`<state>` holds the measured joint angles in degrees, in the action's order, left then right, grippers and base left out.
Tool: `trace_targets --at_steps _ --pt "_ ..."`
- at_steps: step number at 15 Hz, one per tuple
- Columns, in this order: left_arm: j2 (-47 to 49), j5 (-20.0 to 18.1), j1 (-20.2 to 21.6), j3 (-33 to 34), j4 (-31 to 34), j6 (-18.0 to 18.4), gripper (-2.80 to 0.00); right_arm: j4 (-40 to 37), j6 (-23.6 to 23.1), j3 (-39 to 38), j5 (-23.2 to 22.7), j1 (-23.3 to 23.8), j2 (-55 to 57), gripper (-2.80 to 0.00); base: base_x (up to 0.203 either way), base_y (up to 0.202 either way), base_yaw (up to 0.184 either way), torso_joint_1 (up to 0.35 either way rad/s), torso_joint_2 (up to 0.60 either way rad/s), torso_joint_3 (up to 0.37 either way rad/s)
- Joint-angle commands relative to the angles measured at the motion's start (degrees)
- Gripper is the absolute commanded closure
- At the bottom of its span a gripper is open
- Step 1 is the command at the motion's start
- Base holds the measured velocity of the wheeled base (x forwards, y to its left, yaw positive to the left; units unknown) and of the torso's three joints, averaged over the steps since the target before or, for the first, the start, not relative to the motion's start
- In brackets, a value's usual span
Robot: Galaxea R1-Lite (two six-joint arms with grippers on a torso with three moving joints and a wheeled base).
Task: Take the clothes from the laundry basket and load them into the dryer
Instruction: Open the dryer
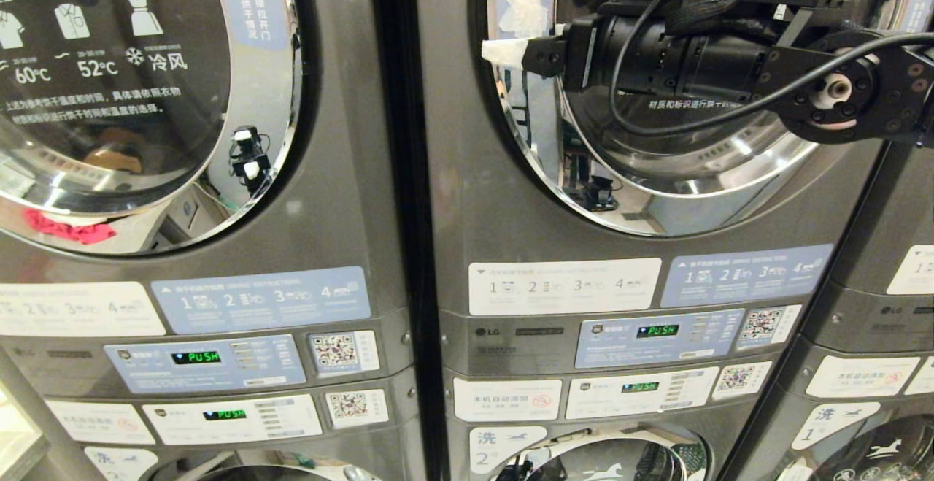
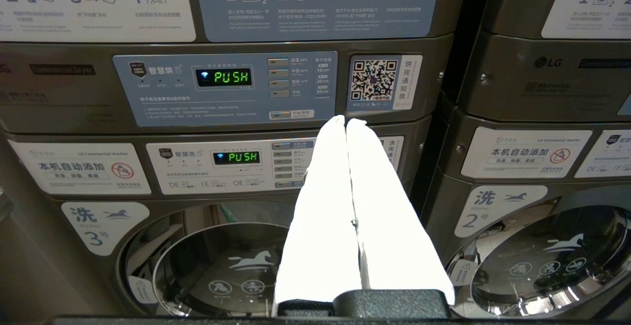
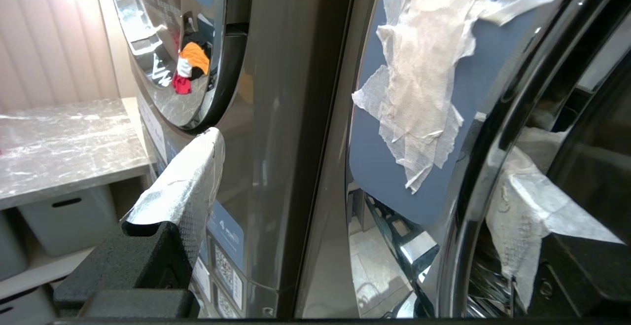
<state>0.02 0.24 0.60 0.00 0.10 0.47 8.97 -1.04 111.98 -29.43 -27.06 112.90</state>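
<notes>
The middle dryer (image 1: 452, 174) has a round chrome-rimmed door (image 1: 693, 167) with a patch of white tape (image 3: 424, 68) on its blue label. My right gripper (image 1: 507, 52) reaches across that door from the right, at its left edge. Its jaws (image 3: 355, 145) stand wide open with nothing held; one taped finger (image 3: 187, 187) lies over the grey front panel, the other (image 3: 522, 206) beyond the door's rim. My left gripper (image 2: 347, 120) is shut and empty, low in front of the left machine's control panels. The laundry basket is out of view. Clothes show only as a red and orange reflection (image 3: 190, 68).
The left dryer's door (image 1: 146, 101) is closed. Control panels reading PUSH (image 1: 657, 331) sit under the doors, with washer doors (image 1: 613, 459) below. A third machine (image 1: 897, 284) stands at the right. A marble counter (image 3: 64, 142) with bins under it lies left of the machines.
</notes>
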Motion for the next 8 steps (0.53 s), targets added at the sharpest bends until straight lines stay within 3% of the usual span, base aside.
trace_targets --at_steps 1,5,8 --pt "-0.02 0.02 0.02 0.09 -0.01 -0.03 0.00 0.08 -0.02 -0.01 -0.19 -1.08 0.31 -2.80 0.000 0.000 0.000 0.000 0.00 0.000" --pt "-0.02 0.02 0.02 0.09 -0.01 -0.01 0.00 -0.42 0.10 -0.03 -0.09 -2.79 -1.54 -2.80 0.000 0.000 0.000 0.000 0.00 0.000" --pt "-0.02 0.02 0.02 0.09 -0.01 0.05 0.00 -6.55 0.59 -0.54 0.06 -6.18 -8.42 -2.80 0.000 0.000 0.000 0.000 0.00 0.000"
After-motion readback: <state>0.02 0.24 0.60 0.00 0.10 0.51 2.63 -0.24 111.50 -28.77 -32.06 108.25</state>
